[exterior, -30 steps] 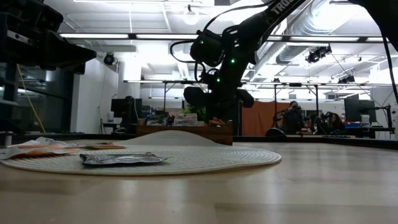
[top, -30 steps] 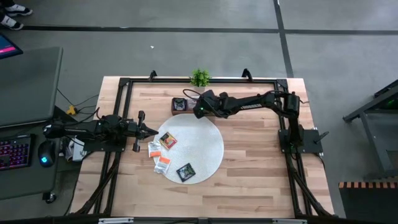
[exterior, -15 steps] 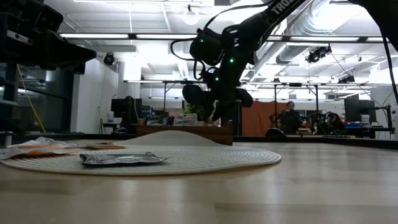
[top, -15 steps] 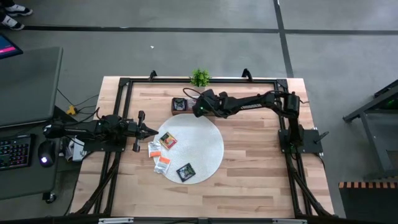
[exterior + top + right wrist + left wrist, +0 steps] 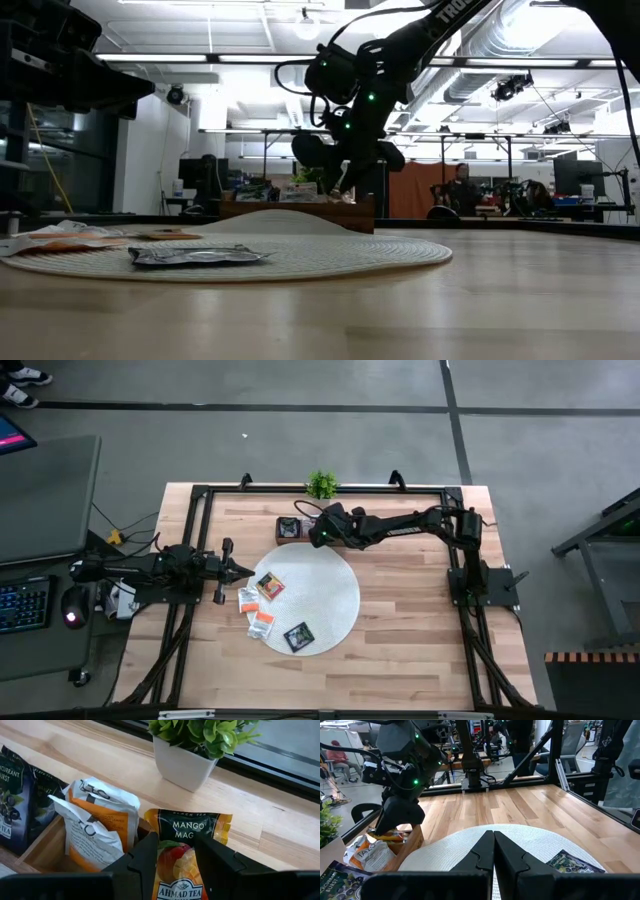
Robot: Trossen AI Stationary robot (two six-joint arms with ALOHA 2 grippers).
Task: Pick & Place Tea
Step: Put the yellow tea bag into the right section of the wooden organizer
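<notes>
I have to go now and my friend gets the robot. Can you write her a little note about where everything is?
Left gripper: shut, empty, waiting at the mat's left edge.
Right gripper: open over the tray, a mango sachet between its fingers, apparently just dropped in.
Done: sachets in the tray, white-and-orange and dark ones.
Left: several sachets by the mat, including a black one and orange ones.

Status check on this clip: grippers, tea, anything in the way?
Right gripper over tray, jaws astride mango sachet. Left gripper shut, parked at mat edge. Sachets wait on mat. Nothing blocking.
</notes>
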